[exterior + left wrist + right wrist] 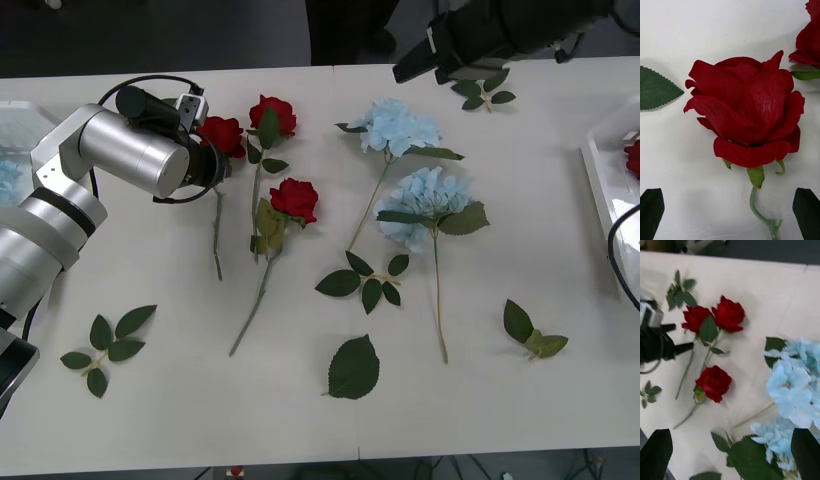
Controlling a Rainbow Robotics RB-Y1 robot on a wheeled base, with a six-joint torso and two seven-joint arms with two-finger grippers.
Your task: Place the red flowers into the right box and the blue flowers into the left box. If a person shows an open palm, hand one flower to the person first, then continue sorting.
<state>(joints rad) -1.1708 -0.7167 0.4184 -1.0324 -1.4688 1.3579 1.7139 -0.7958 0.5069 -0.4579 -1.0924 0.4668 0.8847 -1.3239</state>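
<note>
My left gripper (730, 215) hovers over the leftmost red rose (221, 135), its fingers spread either side of the stem below the bloom. If I close too high, I judge I'll crush petals or snag the neighbouring rose (272, 115). My right gripper (732, 453) hangs open over the blue hydrangeas (400, 127).

1. The front view looks forward and down from above the arms and takes in the whole table (470, 400).
2. The left wrist view hangs close over one rose (747, 116), looking almost straight down; that same rose (222, 135) lies by the left arm in the front view.
3. The right wrist view sits higher and farther back, slanting across the table (763, 296); it shares the three roses and the blue flowers (797, 386) with the front view.
</note>
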